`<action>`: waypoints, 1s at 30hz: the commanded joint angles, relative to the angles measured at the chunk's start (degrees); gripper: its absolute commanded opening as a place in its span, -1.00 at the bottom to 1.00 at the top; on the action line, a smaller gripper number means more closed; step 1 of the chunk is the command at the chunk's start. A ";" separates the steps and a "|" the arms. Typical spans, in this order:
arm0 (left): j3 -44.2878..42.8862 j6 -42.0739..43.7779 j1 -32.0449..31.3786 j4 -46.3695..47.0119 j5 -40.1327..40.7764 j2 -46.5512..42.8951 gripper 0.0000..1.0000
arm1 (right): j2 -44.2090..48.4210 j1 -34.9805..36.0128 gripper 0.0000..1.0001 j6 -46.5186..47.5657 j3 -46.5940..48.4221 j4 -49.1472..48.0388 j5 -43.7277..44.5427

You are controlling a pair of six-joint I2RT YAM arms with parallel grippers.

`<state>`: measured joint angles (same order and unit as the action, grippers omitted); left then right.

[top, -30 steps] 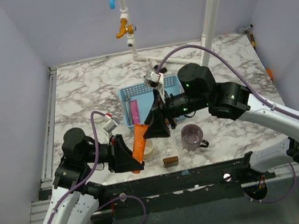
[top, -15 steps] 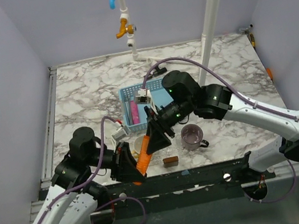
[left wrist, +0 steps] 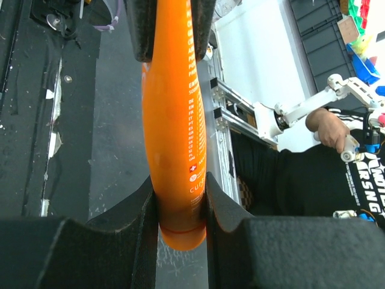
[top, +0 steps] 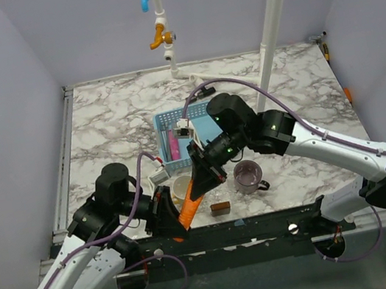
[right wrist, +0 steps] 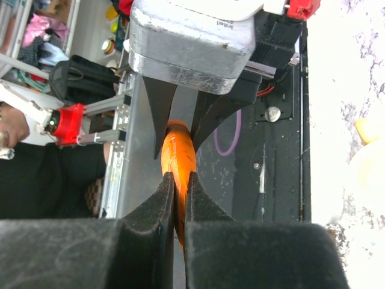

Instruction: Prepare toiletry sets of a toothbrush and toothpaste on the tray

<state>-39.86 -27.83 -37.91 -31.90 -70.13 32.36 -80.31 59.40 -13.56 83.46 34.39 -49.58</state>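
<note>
The toothpaste (top: pixel 189 209), an orange tube, hangs tilted above the table's near edge, held at both ends. My left gripper (top: pixel 179 220) is shut on its round cap end (left wrist: pixel 178 211); in the left wrist view the tube (left wrist: pixel 174 108) runs up between the pads. My right gripper (top: pixel 200 186) is shut on the flat upper end, and its pads pinch the tube (right wrist: pixel 178 150) thin in the right wrist view. The blue tray (top: pixel 173 113) sits behind the right gripper with a pink item (top: pixel 174 145) in it. No toothbrush shows in any view.
A cream cup (top: pixel 178 187) stands just behind the tube. A purple mug (top: pixel 248 175) is to its right, under the right arm. A small brown block (top: pixel 220 207) lies near the front edge. A white pole (top: pixel 272 18) rises at the back right.
My right gripper came down and forward from the tray and closed on the tube's upper end. The left gripper, still holding the tube, shifted toward the near edge.
</note>
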 commanded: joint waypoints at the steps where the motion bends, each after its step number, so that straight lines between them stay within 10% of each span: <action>1: -1.45 1.20 -0.05 0.44 1.75 0.00 -1.00 | -0.37 0.25 -0.99 0.28 -1.11 -0.12 -3.53; 12: -4.44 5.56 0.03 -3.89 10.05 0.32 0.41 | 1.11 0.29 -0.99 0.49 -0.50 2.46 2.33; 30: -10.02 8.28 0.03 -5.53 55.00 -2.35 0.85 | -0.50 0.29 -0.99 0.46 11.64 22.81 36.47</action>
<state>-48.38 -21.45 -37.95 -36.60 -30.24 32.16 -79.94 59.31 -12.51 91.26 50.06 -25.78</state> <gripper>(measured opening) 0.883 0.034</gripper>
